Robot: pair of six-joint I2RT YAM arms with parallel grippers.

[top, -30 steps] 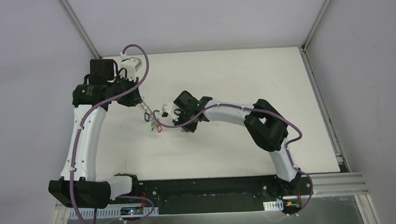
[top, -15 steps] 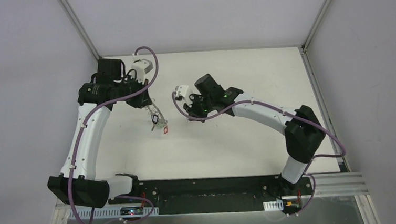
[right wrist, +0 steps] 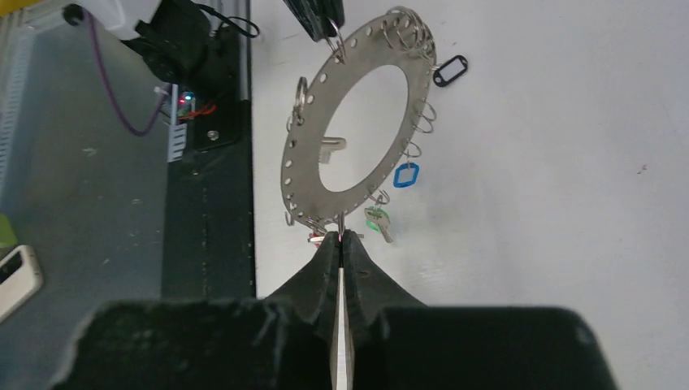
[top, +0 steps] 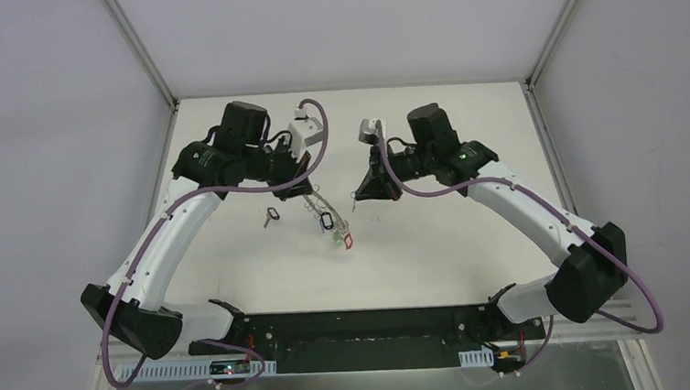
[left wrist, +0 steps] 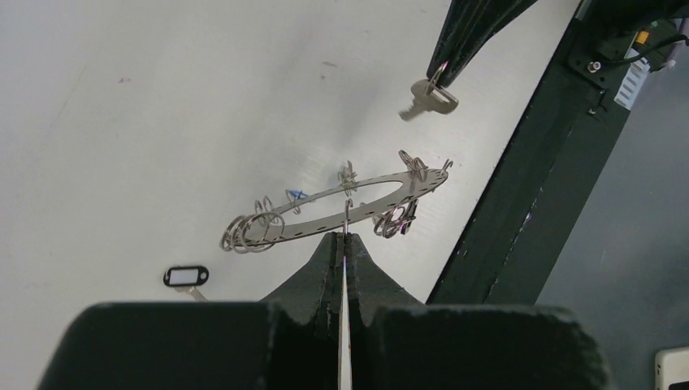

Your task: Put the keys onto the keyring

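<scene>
The keyring (left wrist: 374, 209) is a flat perforated metal hoop hung with small split rings. It hangs in the air above the table (top: 467, 150) from my left gripper (left wrist: 342, 236), which is shut on one of those rings. From above, the keyring (top: 325, 218) dangles below the left gripper (top: 307, 191). Blue (right wrist: 405, 175) and green (right wrist: 376, 221) tags hang on the keyring (right wrist: 302, 171). My right gripper (top: 357, 197) is shut on the ring of a plain silver key (left wrist: 428, 99), just right of the hoop. Another of the keys, black-tagged (top: 270, 216), lies on the table.
A dark base rail (top: 360, 327) runs along the table's near edge, off to one side of both grippers in the wrist views. Purple cables loop off both wrists. Grey enclosure walls with metal corner posts (top: 138, 49) close in the table's back and sides.
Both arms have swung to the right. The left gripper carried the keyring to the right. The right gripper rose with its key. The black-tagged key stayed on the table.
</scene>
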